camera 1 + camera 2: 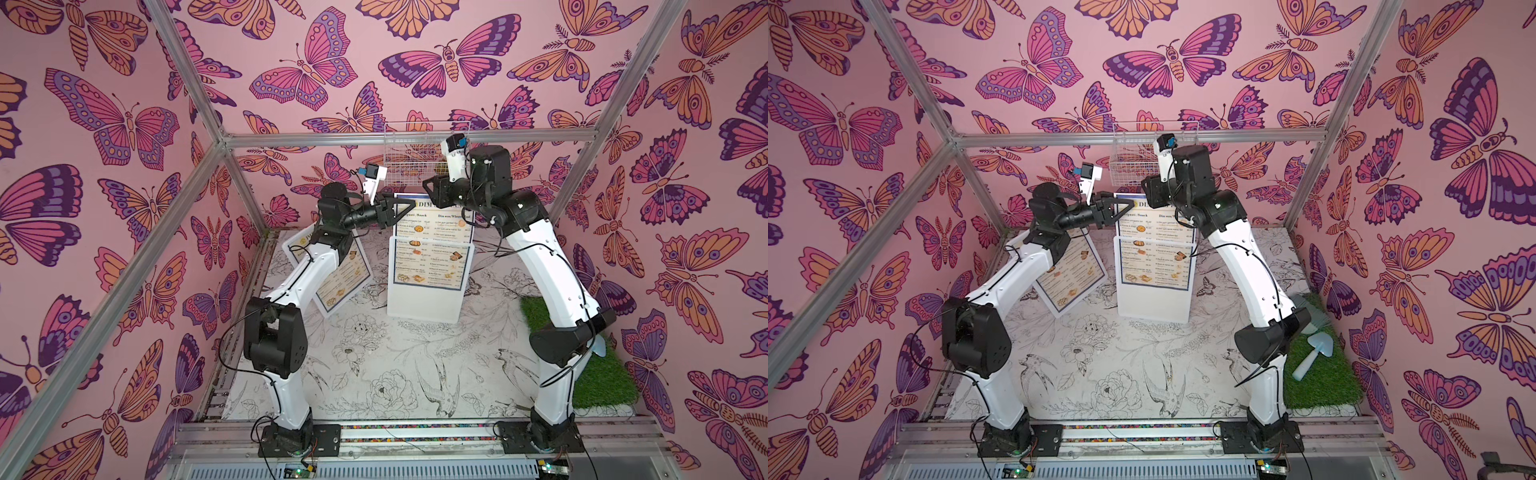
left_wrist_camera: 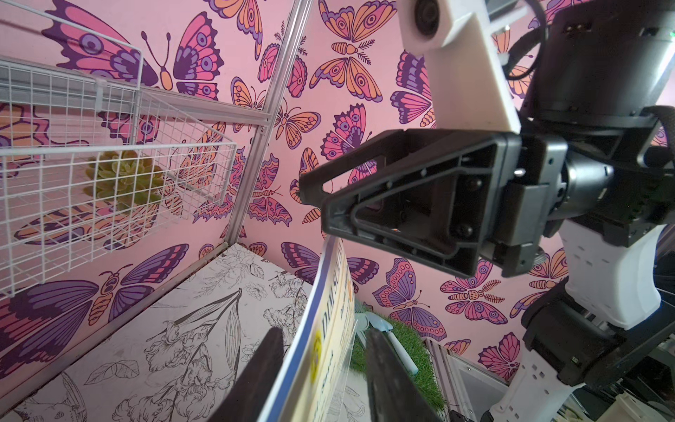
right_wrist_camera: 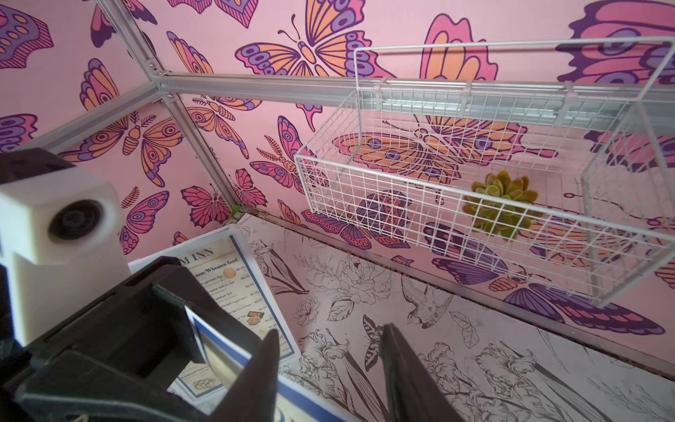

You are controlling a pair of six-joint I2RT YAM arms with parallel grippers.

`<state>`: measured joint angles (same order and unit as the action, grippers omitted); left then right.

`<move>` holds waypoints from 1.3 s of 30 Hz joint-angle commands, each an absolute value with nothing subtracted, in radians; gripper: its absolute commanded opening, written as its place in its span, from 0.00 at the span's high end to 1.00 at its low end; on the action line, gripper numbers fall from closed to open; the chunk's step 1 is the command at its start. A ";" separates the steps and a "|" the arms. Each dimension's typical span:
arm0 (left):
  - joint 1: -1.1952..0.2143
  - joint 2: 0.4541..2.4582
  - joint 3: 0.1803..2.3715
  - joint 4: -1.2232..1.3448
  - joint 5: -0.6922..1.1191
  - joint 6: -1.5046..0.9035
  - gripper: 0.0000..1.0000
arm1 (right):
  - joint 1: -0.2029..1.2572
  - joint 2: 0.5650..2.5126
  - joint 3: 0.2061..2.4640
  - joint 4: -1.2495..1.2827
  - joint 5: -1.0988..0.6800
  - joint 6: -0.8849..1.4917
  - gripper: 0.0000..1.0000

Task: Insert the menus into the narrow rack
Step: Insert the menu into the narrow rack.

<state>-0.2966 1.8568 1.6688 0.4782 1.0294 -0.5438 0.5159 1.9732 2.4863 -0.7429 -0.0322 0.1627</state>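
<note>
Left claw (image 1: 405,205) is seen with its fingers parted. The upright menu (image 1: 430,249) is passed between them at its 10 o'clock corner, and a gap is shown beside the sheet in the left wrist view. Right claw (image 1: 432,189) is likewise held apart, set just over the sheet's 12 o'clock edge with nothing gripped. The upright menu is only partly inserted in the narrow rack (image 1: 422,305), which is placed toward 12 o'clock on the table (image 1: 395,374). The second menu (image 1: 347,278) is laid flat at the rack's 9 o'clock, partly covered by the left arm.
</note>
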 commanded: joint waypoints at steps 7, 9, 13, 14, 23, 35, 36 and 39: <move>-0.304 1.830 1.652 0.506 1.052 -0.540 0.60 | 0.516 2.001 2.538 -0.859 0.060 0.121 0.55; -0.305 1.829 1.651 0.505 1.052 -0.541 0.60 | 0.514 2.009 2.546 -0.873 0.046 0.121 0.55; -0.305 1.825 1.642 0.504 1.050 -0.535 0.60 | 0.514 2.014 2.555 -0.901 0.027 0.112 0.55; -0.306 1.826 1.640 0.502 1.048 -0.534 0.60 | 0.514 2.012 2.555 -0.906 0.025 0.111 0.55; -0.304 1.821 1.616 0.483 1.037 -0.514 0.57 | 0.515 1.921 2.412 -0.869 -0.025 0.127 0.55; -0.304 1.797 1.564 0.483 1.031 -0.506 0.57 | 0.518 1.874 2.285 -0.847 -0.053 0.140 0.55; -0.304 1.794 1.557 0.483 1.031 -0.506 0.57 | 0.518 1.874 2.289 -0.847 -0.057 0.140 0.55; -0.304 1.781 1.529 0.483 1.029 -0.502 0.58 | 0.518 1.875 2.304 -0.848 -0.054 0.139 0.55</move>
